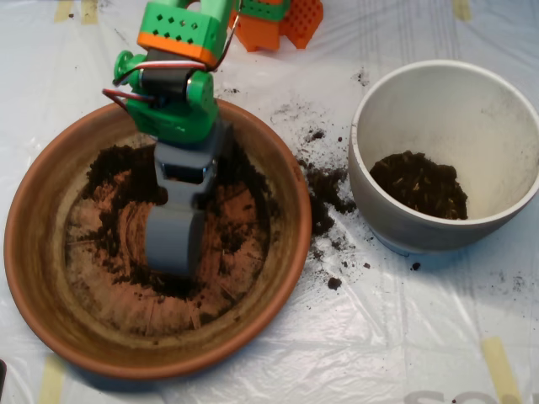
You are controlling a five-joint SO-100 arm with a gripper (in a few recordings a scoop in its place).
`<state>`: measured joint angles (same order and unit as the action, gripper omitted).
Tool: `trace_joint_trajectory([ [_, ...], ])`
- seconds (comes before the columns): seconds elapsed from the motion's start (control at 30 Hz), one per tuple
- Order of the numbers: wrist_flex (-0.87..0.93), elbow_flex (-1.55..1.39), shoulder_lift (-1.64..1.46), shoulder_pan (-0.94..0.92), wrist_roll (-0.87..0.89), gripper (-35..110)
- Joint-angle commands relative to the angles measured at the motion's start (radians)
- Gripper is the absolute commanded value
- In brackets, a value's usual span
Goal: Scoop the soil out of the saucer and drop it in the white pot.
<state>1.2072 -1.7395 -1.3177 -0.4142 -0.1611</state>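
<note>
The terracotta saucer [38, 252] fills the left half of the overhead view. Dark soil [114, 164] lies in a ragged ring over its pale-stained, ridged bottom. My grey scoop [173, 244] reaches down into the middle of the saucer, its lower end in the soil near the centre. It hangs from the green and orange arm [177, 84] that comes in from the top. The white pot [396, 109] stands to the right, upright, with a heap of soil [421, 185] on its bottom.
Spilled soil crumbs [324, 189] lie scattered on the clear plastic sheet [379, 337] between saucer and pot. An orange printed part [282, 23] sits at the top edge behind the arm. Strips of yellow tape [501, 362] hold the sheet down.
</note>
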Motion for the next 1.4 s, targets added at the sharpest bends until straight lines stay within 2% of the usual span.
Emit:
trace_joint_trajectory([
  [0.0,0.043,0.118,0.023,-0.023,-0.028,63],
  [0.57,0.318,0.588,0.337,-0.044,-0.077,63],
  [0.77,0.359,0.612,0.348,-0.057,-0.114,60],
  [1.1,0.242,0.422,0.242,-0.074,-0.141,49],
  [1.37,0.017,0.091,-0.049,-0.052,-0.164,43],
])
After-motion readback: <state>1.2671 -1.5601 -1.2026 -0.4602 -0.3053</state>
